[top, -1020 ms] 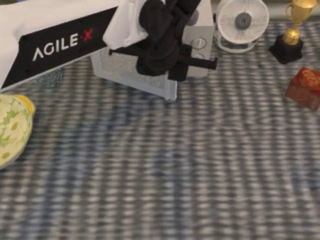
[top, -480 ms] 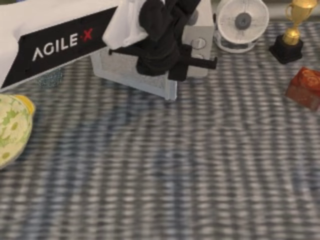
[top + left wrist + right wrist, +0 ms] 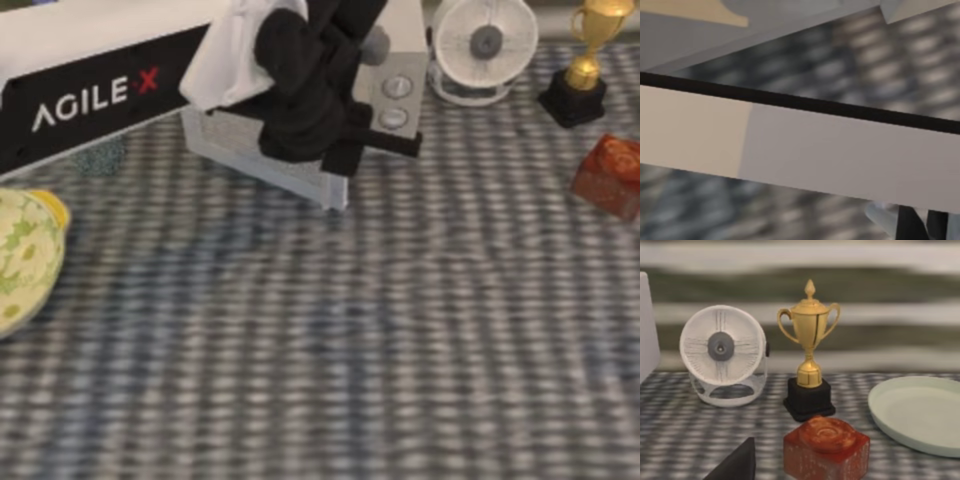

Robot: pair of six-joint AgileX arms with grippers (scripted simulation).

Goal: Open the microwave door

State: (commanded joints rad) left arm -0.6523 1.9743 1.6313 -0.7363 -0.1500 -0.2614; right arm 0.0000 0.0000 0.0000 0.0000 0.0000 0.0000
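left gripper is reaching over the microwave at the table's far left-centre, working the microwave door outward; i cannot tell its finger state. door's free corner is sitting further left than a moment ago. right arm is parked out of top view.

One microwave, one fan, one trophy, one plate, one bowl.

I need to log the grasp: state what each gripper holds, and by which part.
The left gripper sits at the free edge of the partly open microwave door, but the arm hides its fingers, so a hold cannot be told. The right gripper is empty.
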